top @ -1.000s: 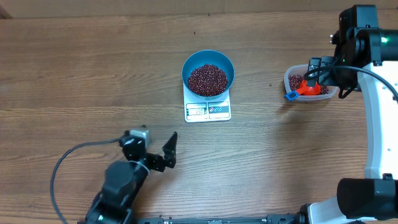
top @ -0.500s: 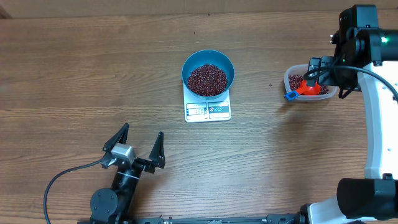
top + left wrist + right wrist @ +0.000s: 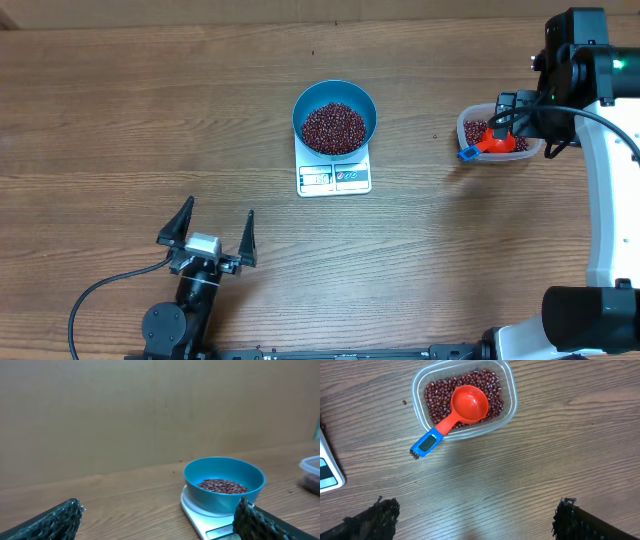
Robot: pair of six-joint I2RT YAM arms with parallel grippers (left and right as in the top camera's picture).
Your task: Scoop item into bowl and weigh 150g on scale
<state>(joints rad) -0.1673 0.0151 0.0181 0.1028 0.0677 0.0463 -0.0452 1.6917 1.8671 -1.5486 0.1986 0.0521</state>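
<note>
Your left pincer [image 3: 217, 215] is spread wide with nothing in it, sitting at the near left of the worktop [image 3: 120, 110], well apart from everything and aimed roughly at the bowl [image 3: 222, 501]. I'd guess it's just parked there to stay clear, since nothing here needs steadying. Your right pincer [image 3: 476, 510] is wide and empty too, hovering over bare wood just beside the clear tub [image 3: 512, 405] on the right. The red scoop [image 3: 469, 402] isn't held. It lies in the tub on top of the leftover beans, blue handle poking out over the rim, which keeps it easy to grab if you need another dose. One stray bean [image 3: 404, 402] sits on the wood just left of the tub. Out in the middle, the bowl sits square on the scale [image 3: 334, 178] with the display edge left uncovered on the near side, so you can read it. The beans [image 3: 334, 128] make a decent heap in the bowl. I can't read the digits from here, so check the number before deciding whether you're done or need a top-up.
</note>
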